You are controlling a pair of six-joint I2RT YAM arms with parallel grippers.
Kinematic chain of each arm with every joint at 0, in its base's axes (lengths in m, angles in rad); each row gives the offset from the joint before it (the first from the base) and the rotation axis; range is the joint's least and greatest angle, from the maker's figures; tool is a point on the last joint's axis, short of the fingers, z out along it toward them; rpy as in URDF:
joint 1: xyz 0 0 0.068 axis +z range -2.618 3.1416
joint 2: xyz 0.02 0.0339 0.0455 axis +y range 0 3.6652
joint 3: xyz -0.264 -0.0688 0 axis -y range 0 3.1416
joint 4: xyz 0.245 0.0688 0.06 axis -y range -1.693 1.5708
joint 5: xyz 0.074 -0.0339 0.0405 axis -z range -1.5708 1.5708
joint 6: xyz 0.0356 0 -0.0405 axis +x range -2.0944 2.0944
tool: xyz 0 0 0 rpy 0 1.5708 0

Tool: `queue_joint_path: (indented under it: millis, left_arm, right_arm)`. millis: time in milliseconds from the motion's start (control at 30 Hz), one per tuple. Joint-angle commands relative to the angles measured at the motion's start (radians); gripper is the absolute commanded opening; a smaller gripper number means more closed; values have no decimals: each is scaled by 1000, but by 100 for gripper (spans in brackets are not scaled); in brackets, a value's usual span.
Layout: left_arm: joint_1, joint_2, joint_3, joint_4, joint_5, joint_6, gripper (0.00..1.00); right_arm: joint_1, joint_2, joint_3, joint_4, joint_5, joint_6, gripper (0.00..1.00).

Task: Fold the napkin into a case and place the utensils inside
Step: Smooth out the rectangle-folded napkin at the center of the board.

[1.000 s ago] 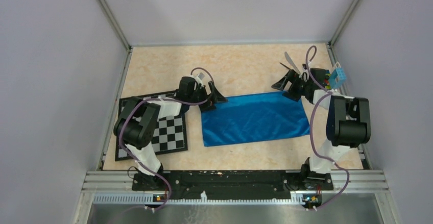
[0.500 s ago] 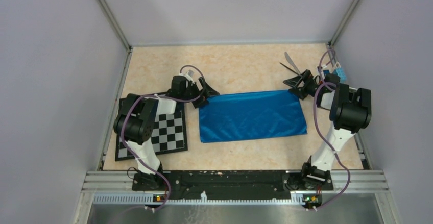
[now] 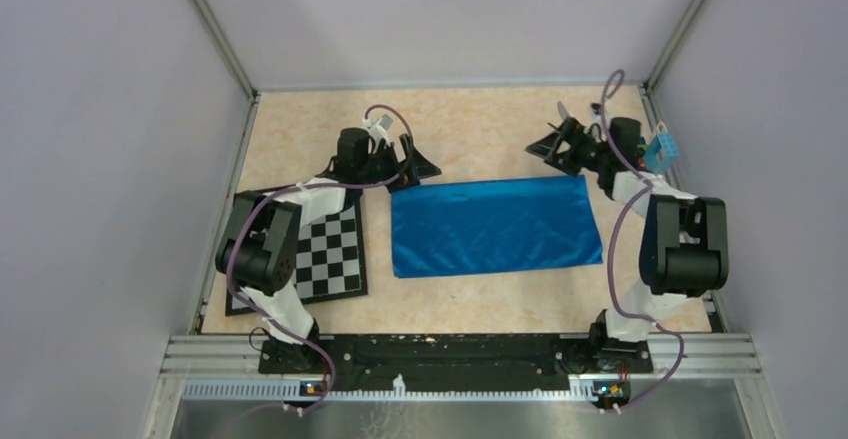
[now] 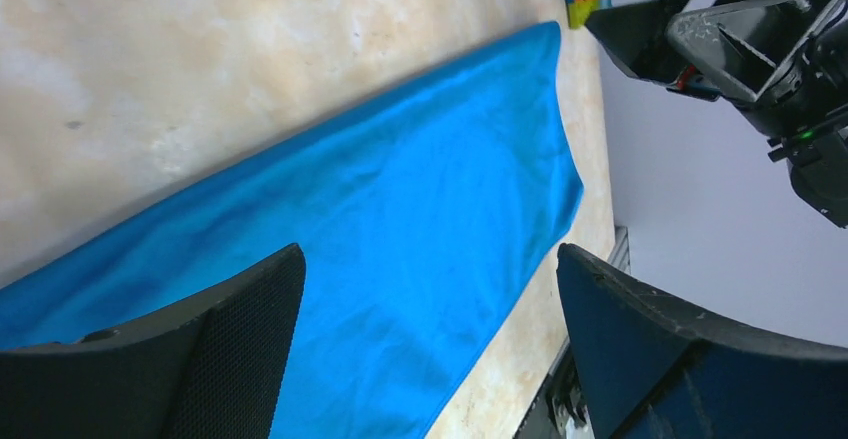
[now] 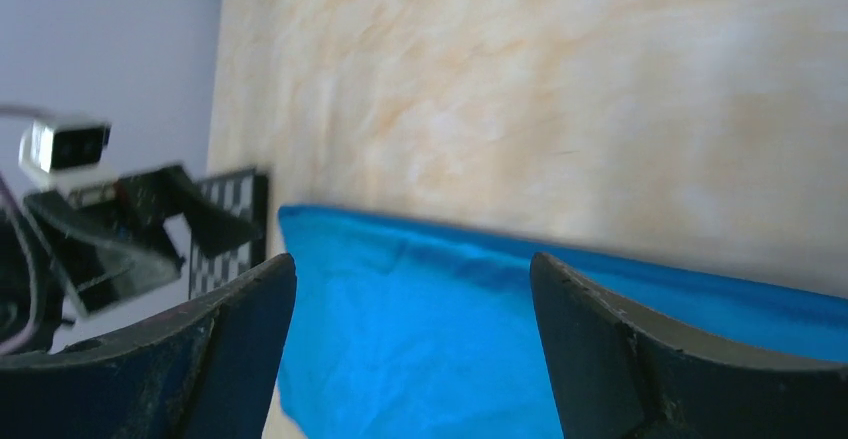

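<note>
— What's that cloth like?

— The napkin (image 3: pixel 495 227) is shiny bright-blue satin. It lies flat as an oblong with a few soft creases, on a table (image 3: pixel 470 124) whose top is mottled beige, rather like marble.

— And the arms?

— The left gripper (image 3: pixel 418 162) hangs just beyond the napkin's far-left corner with its fingers spread wide and nothing between them. The right gripper (image 3: pixel 553 149) is just off the far-right corner, also spread and empty. Both have matte black, wedge-shaped fingers with a grainy inner face.

— Can you see the cutlery?

— Only a sliver. A silver-grey utensil (image 3: pixel 562 111) pokes out past the right gripper on the side away from the napkin, and it is mostly hidden. I can't make out the black one.

— Anything else around?

— A black-and-white chessboard (image 3: pixel 330 259) sits flat just left of the napkin, partly under the left arm. Some small toy blocks (image 3: pixel 660 151), pale blue on top, are off to the right of the napkin's far-right corner.

— What has changed?

— A second ago both grippers were right at the napkin's far corners and the cloth lay skewed. Now they have backed off its far edge, and the napkin lies squarer and smoother.
</note>
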Motion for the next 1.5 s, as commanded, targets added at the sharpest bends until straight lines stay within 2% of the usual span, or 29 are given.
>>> queue_joint_path:
  millis: [0, 133, 233, 367, 600, 700, 767, 867, 967, 1000, 1100, 1200, 1333, 1467]
  left_arm:
    - [-8, -12, 0, 66, 59, -16, 99]
    - [-2, 35, -1, 96, 57, -17, 99]
    - [25, 76, -12, 130, 38, -26, 99]
    - [64, 129, -23, 179, 19, -26, 99]
    - [116, 207, -51, 172, -37, -38, 99]
    - [126, 193, -67, 148, -61, -30, 99]
    - [125, 153, -60, 88, -71, -6, 99]
    - [104, 62, -20, 0, -73, 18, 99]
    - [84, 1, 117, -176, -24, 54, 99]
    - [76, -17, 155, -225, -3, 67, 99]
    - [59, -64, 247, -309, 81, 109, 99]
    - [48, -82, 305, -329, 156, 143, 99]
    - [43, -64, 328, -356, 215, 177, 99]
    - [43, -84, 265, -208, 353, 77, 99]
  right_arm:
    - [160, -12, -48, 108, -29, 84, 86]
    - [225, 81, -94, 357, -127, 248, 85]
    - [236, 168, -92, 446, -170, 289, 85]
    - [227, 250, -58, 448, -197, 258, 85]
    - [158, 329, -45, 479, -215, 263, 84]
    - [75, 277, -30, 341, -229, 203, 84]
    - [49, 162, 16, 83, -175, 77, 84]
    - [54, 20, 175, -403, 77, -136, 85]
    - [51, -30, 315, -718, 362, -235, 87]
    - [51, -37, 335, -788, 414, -300, 88]
    - [53, -63, 311, -832, 455, -501, 89]
    - [36, -39, 277, -870, 590, -571, 89]
    - [28, 35, 307, -1003, 577, -467, 86]
    - [-73, -105, 113, -861, 445, -378, 86]
